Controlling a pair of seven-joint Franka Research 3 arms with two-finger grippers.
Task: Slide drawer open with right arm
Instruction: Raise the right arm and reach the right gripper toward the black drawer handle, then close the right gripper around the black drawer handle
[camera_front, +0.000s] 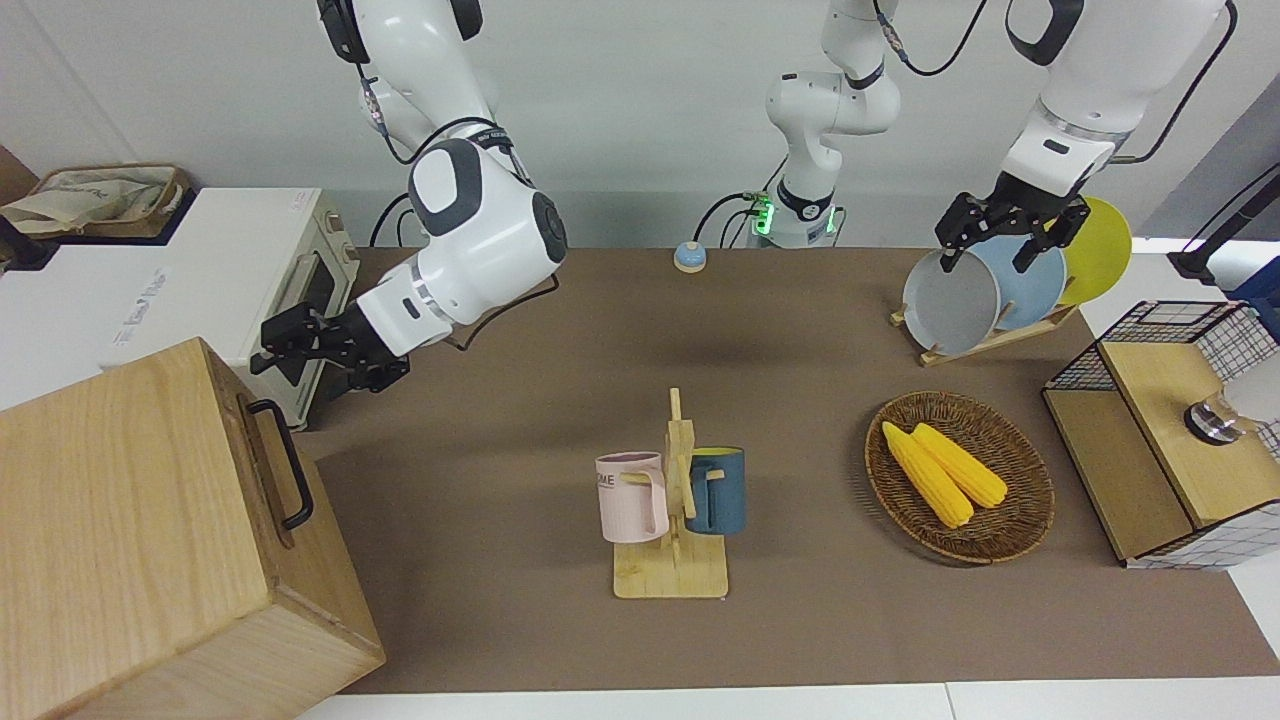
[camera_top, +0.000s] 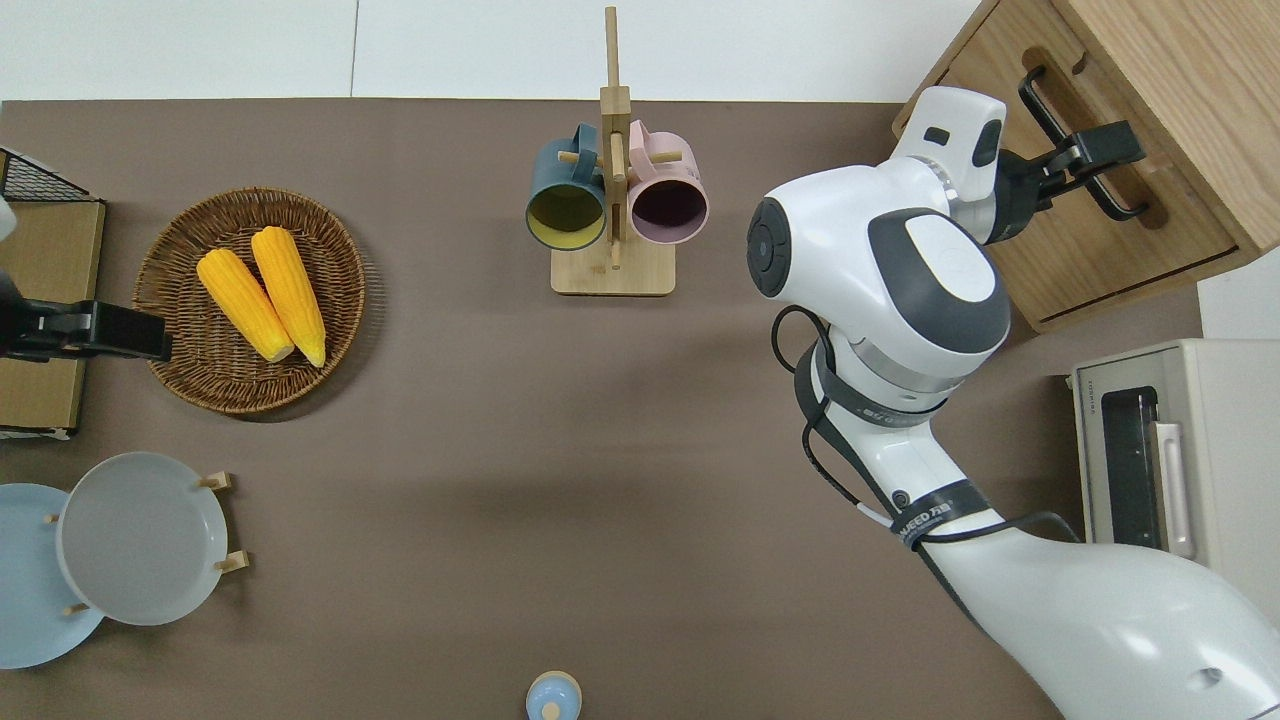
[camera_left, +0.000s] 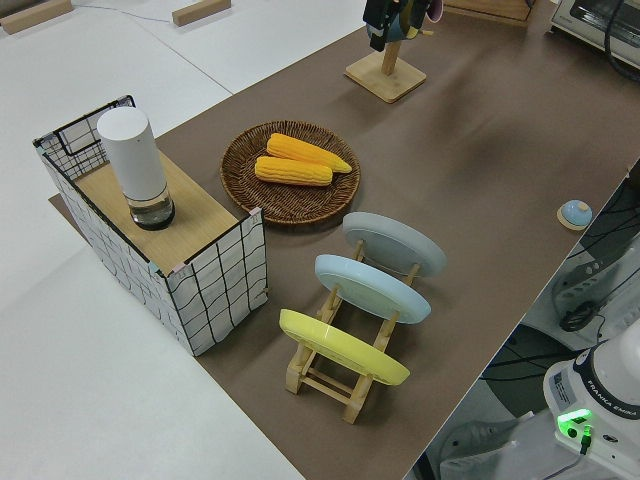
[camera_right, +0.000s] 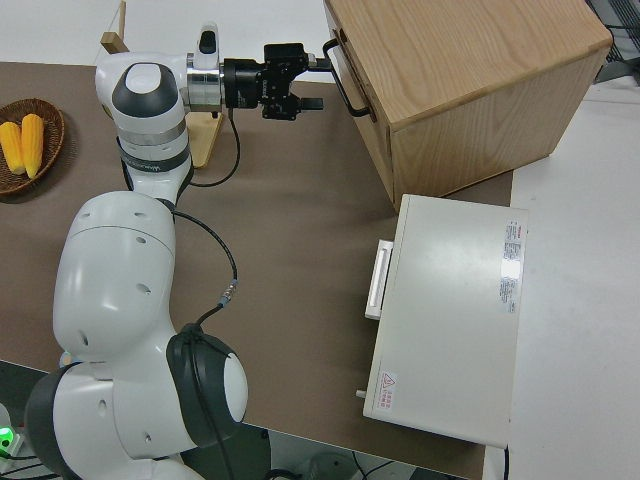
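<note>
Wooden box (camera_front: 130, 520) drawer (camera_top: 1105, 180) shut; right tool (camera_top: 1095, 165) open near handle (camera_right: 345, 80); toaster oven (camera_right: 450, 320) adjacent; left arm parked.

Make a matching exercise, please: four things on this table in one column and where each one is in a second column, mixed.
Things:
1. corn cobs
2. pink mug
3. grey plate
4. right gripper

Places:
A. on the wooden mug stand
B. in the woven basket
C. at the drawer's black handle
D. upright in the wooden plate rack

Pairs: 1-B, 2-A, 3-D, 4-C
</note>
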